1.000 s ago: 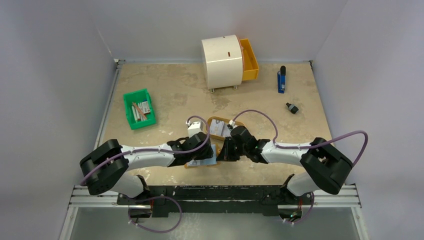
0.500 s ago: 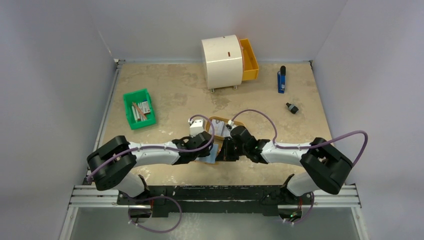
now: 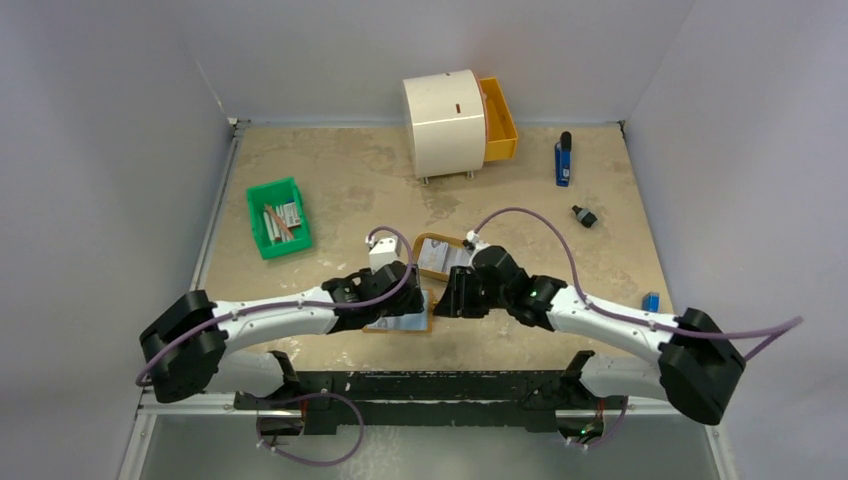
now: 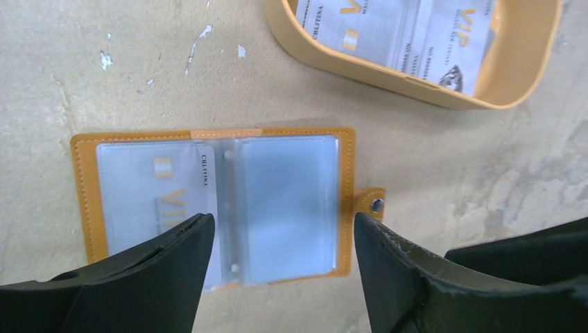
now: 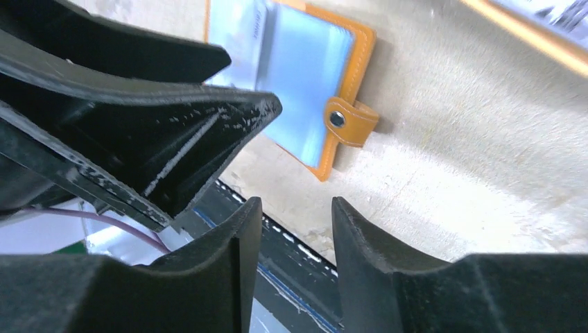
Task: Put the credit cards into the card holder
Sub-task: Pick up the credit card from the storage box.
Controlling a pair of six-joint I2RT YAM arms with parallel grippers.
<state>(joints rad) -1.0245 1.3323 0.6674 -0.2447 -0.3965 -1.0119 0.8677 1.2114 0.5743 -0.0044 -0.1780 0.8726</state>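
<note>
The open orange-tan leather card holder (image 4: pixel 277 201) lies at near centre, 1 pale grey-white credit card (image 4: pixel 156 187) in its left sleeve, more in the oval tan tray (image 4: pixel 347 66) beyond. The left gripper (image 4: pixel 281 229) and right gripper (image 5: pixel 295 208) hang with jaws apart, empty; a low finger could snag the flap and drag the holder.

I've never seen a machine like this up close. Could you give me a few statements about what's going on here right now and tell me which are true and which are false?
1. The card holder lies open flat on the table. True.
2. A card sits in one of its clear sleeves. True.
3. The tan tray is empty. False: several cards lie in it.
4. The left gripper is clamping a card. False: its jaws stand apart above the holder with nothing between them.
5. The orange drawer of the white cabinet is pulled out. True.
</note>
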